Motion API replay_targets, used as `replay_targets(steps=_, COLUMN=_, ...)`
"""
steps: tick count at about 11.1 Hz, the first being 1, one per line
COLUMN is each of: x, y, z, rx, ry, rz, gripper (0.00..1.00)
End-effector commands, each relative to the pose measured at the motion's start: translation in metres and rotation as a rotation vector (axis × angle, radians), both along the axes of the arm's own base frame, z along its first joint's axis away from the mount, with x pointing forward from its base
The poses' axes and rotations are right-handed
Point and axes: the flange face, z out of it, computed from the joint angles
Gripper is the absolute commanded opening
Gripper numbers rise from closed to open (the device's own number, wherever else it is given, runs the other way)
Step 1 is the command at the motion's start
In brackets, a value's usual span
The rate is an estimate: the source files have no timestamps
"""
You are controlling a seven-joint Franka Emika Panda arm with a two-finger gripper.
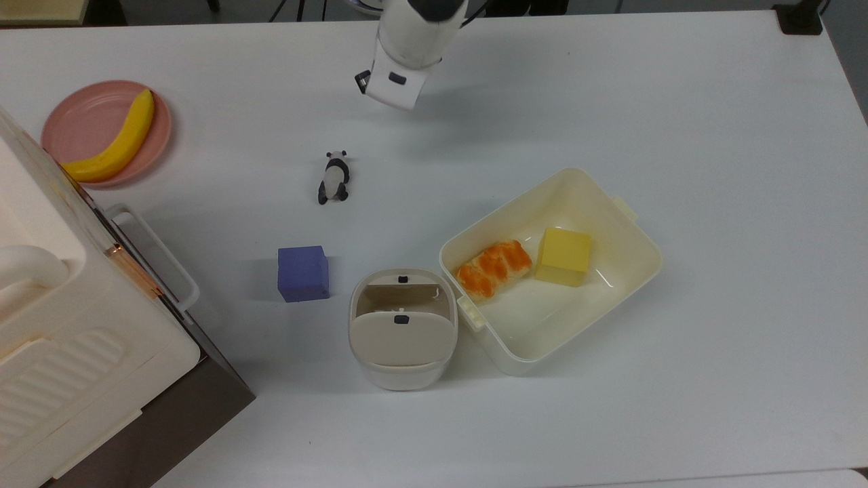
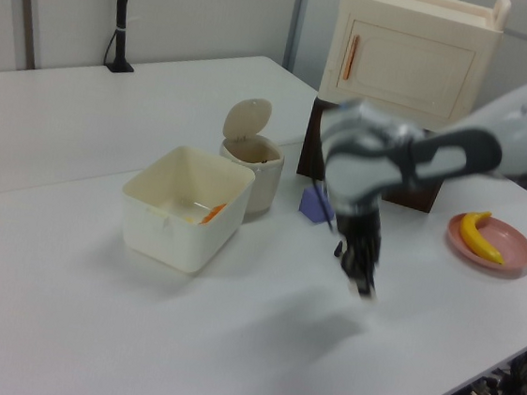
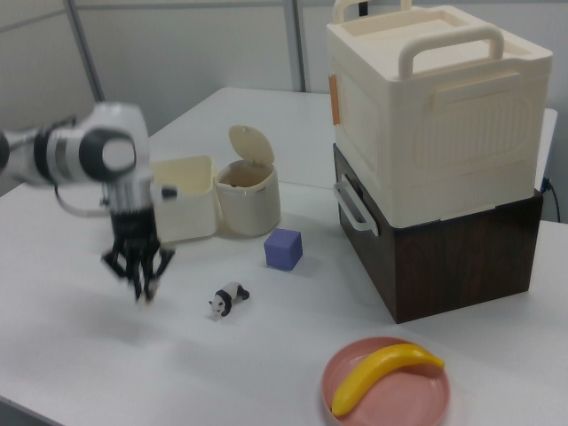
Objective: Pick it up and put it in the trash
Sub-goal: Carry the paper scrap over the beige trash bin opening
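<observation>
In the top view, farthest to the bin's left, we saw a pink plate (image 1: 85, 112) with a banana (image 1: 116, 144) on it, well apart from the bin (image 1: 402, 337). Nearer the bin, on the same side, a cream case (image 1: 61, 318) sat on a dark brown cabinet (image 1: 183, 413). A purple block (image 1: 303, 273) stood near the bin's left side. A panda figurine (image 1: 333, 177) lay on the white table (image 1: 678, 102), up-frame of the block and farther from the bin.

The bin's flap lid (image 2: 248, 119) stood raised in the left view. Straight up-frame of the bin in the top view, well apart from it, the robot arm (image 1: 407, 47) reached over the table.

In the right view the gripper (image 3: 142, 282) hung blurred, clear of the table, to the bin's lower left and left of the panda. It was nearly closed, but we could not tell whether it was gripping anything. A pale bit at its tip might have been the paper wad (image 3: 148, 286), but we could not tell that either.

Touching the bin's right side in the top view was an open cream box (image 1: 556, 177) holding a pastry (image 1: 493, 269) and a yellow cube (image 1: 563, 256).
</observation>
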Motion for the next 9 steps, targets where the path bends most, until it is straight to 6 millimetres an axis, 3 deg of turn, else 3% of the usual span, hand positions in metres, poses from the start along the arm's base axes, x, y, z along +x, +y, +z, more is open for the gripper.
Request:
replay_targets(steps=1, x=0.066, y=-0.016, z=0.141, rx=0.115, ry=-0.230, rz=-0.102, gripper=0.00)
replay_targets(steps=2, x=0.082, y=-0.014, z=0.165, rx=0.149, ry=-0.289, rz=-0.136, gripper=0.00)
replay_targets(steps=3, x=0.102, y=-0.021, z=0.176, rx=0.171, ry=-0.360, rz=-0.227, gripper=0.00)
replay_targets(steps=4, x=0.122, y=-0.016, z=0.171, rx=0.176, ry=-0.443, rz=-0.301, gripper=0.00)
replay_targets(steps=7, x=0.168, y=-0.008, z=0.119, rx=0.132, ry=-0.572, rz=-0.421, gripper=0.00)
replay_targets(steps=9, x=0.202, y=-0.006, z=0.112, rx=0.095, ry=-0.645, rz=-0.488, gripper=0.00)
